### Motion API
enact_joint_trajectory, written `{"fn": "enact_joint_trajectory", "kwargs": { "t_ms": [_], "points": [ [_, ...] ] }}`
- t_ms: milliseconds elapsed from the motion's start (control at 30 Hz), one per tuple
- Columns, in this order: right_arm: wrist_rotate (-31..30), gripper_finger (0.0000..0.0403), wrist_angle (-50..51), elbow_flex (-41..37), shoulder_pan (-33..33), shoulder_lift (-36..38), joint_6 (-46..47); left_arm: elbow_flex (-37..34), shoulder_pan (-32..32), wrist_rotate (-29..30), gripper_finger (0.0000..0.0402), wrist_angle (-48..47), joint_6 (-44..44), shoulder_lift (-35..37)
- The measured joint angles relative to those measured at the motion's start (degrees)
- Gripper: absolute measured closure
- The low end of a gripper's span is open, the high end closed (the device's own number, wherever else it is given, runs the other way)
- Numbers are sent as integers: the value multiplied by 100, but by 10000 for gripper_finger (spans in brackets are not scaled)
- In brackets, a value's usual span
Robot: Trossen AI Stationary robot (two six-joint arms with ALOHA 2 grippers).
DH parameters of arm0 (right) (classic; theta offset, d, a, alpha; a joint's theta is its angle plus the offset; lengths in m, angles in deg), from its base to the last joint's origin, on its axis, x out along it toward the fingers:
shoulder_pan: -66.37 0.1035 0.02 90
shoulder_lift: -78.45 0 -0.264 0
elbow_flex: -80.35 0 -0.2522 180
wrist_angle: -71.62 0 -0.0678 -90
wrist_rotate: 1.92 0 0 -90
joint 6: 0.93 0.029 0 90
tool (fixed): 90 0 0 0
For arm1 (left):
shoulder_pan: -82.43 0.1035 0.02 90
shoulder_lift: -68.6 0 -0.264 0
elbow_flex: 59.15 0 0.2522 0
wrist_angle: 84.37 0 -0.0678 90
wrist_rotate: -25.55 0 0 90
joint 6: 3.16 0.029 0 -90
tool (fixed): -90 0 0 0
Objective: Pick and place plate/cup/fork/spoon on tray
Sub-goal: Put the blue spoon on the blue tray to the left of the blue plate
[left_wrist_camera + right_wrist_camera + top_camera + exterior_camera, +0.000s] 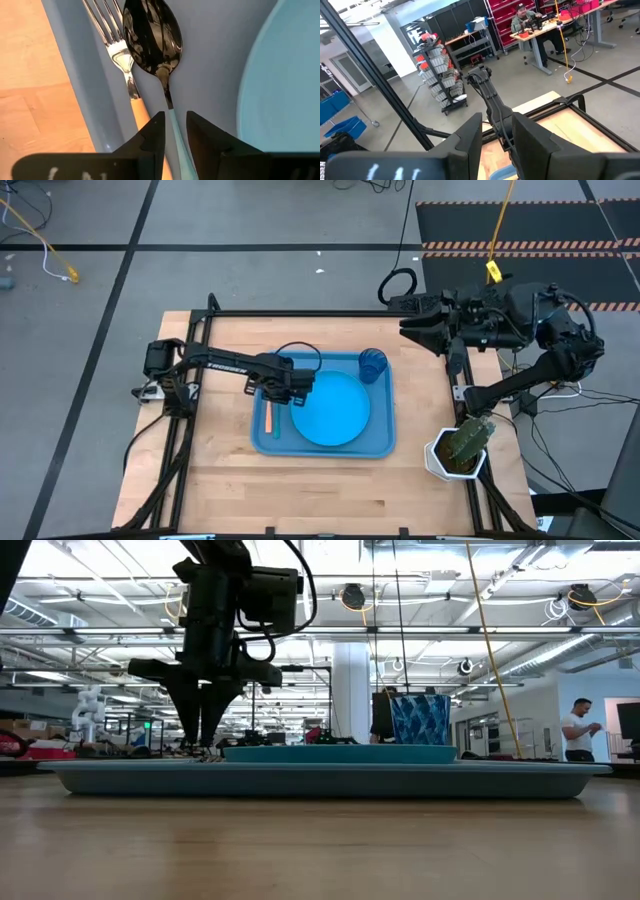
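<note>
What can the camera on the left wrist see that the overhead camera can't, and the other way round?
Only the left wrist view shows the spoon clearly, its dark bowl lying beside the fork tines, with its light blue handle running between the left claw fingers, which stand a little apart.

Only the high view shows the whole table, the cup in a tray corner, the potted cactus and the right claw raised off to the side.

Both show the tray, the plate and the fork's orange handle.
</note>
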Motion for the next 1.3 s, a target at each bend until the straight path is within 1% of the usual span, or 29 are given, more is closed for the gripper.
{"fn": "enact_joint_trajectory", "kwargs": {
  "t_ms": [233,400,533,700,1167,1300],
  "points": [
    [0,306,64,0,0,0,-8,-84,-3,-2,314,17,-61,1],
    [-2,306,66,-1,0,0,-26,-281,-4,-200,314,13,-158,-1],
    [-2,306,81,-1,0,0,-39,-299,-4,-204,314,82,-166,-1],
    [-4,306,81,0,0,0,-42,-299,-4,-204,314,406,-172,-1],
    [-1,306,81,0,0,0,-14,-300,90,-97,314,407,-149,-1],
    [0,306,81,-1,0,0,0,-460,103,-110,314,572,-226,-6]
  ]
}}
